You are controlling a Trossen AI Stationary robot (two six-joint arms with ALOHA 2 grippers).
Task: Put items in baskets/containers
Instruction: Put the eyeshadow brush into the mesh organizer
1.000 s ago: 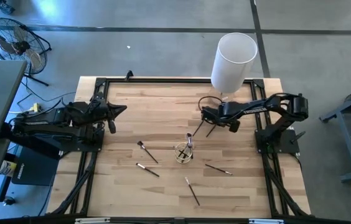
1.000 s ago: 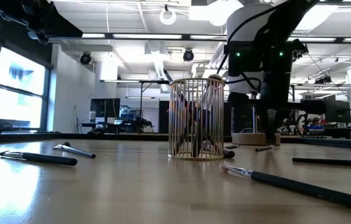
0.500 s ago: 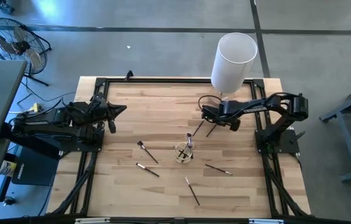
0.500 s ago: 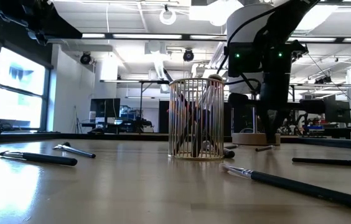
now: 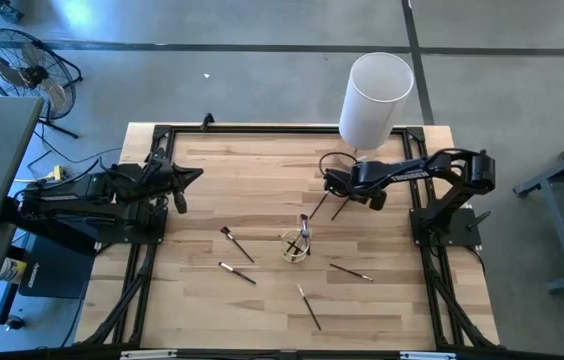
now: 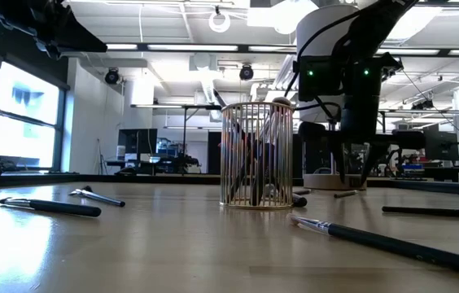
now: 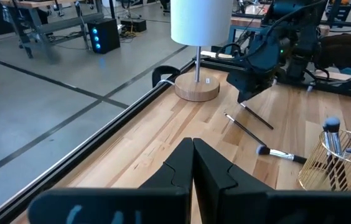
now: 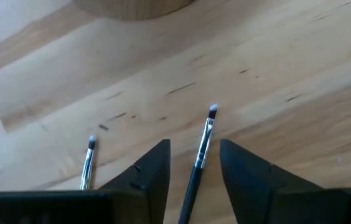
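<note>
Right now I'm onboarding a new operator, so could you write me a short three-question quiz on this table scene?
1. True or false: the right gripper is shut on a thin dark-handled makeup brush.
2. Multiple choice: where on the light wooden table does the round gold wire cup stand? A) near the middle B) at the left edge C) on a round wooden lamp base
3. Fill in: the left gripper, waiting at the table's left side, is ___.

Key: 1 false, since its fingers are open on either side of the brush, which lies on the table. 2 A. 3 shut.
</note>
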